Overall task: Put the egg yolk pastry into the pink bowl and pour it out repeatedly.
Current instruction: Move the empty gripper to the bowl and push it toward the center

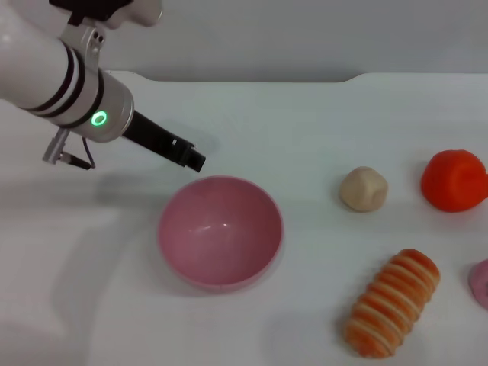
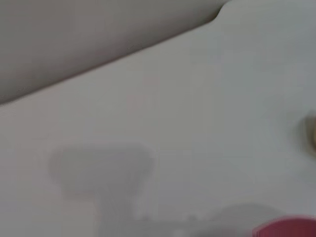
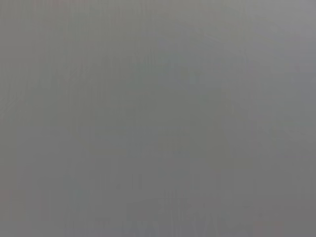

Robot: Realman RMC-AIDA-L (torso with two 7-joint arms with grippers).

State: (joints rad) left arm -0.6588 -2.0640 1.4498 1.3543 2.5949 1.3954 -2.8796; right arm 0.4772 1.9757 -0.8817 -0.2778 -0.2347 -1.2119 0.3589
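Left of centre on the white table (image 1: pixel 320 114), pink bowl (image 1: pixel 220 232) upright and empty, egg yolk pastry (image 1: pixel 363 188) untouched well off to its right, left gripper (image 1: pixel 192 158) hovering just beyond the far rim, finger state impossible to tell — nothing loaded yet, every pour ahead.

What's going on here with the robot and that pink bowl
The robot's left gripper hangs just behind the far-left rim of the pink bowl, holding nothing. The bowl sits upright and empty on the white table. The egg yolk pastry lies on the table to the bowl's right, untouched, with an orange-red rounded object beyond it and a striped orange-and-cream roll nearer the robot. The right arm is out of sight.
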